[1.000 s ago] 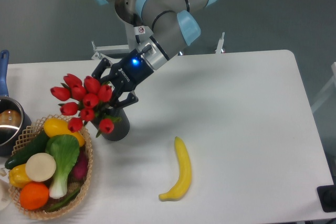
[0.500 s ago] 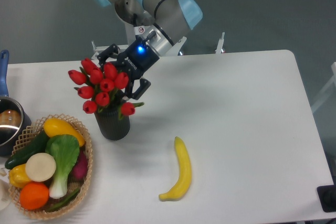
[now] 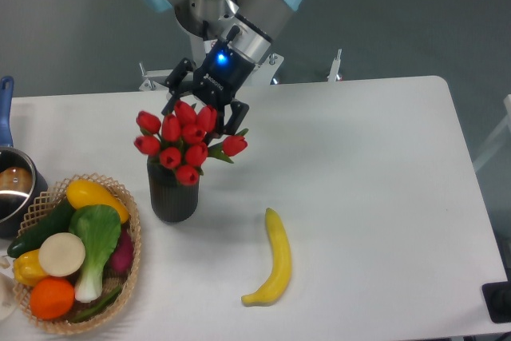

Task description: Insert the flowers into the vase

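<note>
The flowers [image 3: 185,143], one bunch of roughly ten red buds, stand directly over the mouth of the vase [image 3: 172,192], with the buds hiding the rim, so it cannot be told how deep the stems sit. The gripper [image 3: 207,107] is just behind and above the bunch; its jaws straddle the rear buds, but they are open and have already released the stems. Judgement: the insertion is near its end. To finish well, the arm should be withdrawn upward and away so that no finger catches a bud and tips the vase. Count: one vase; one banana [image 3: 272,273] on the desk [image 3: 375,165], right of the vase and well apart; one wicker basket [image 3: 129,265] of produce left of the vase, just beside it; one steel pot [image 3: 14,189] beyond the basket, at the far left.
</note>
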Action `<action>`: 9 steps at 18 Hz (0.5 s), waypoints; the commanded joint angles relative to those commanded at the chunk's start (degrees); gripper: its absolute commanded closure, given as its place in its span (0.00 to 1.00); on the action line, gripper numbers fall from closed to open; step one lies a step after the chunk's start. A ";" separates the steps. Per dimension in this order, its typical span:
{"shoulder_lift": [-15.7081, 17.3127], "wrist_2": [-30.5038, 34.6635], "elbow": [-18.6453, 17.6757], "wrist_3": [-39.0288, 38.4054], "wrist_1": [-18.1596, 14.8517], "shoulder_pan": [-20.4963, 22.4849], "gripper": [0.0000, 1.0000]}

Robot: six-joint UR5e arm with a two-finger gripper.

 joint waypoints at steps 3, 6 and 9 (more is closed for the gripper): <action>-0.09 -0.09 0.09 -0.79 0.00 0.35 0.00; 0.00 0.52 0.18 -0.79 0.00 1.14 0.00; 1.13 4.11 0.61 -0.27 0.00 2.19 0.00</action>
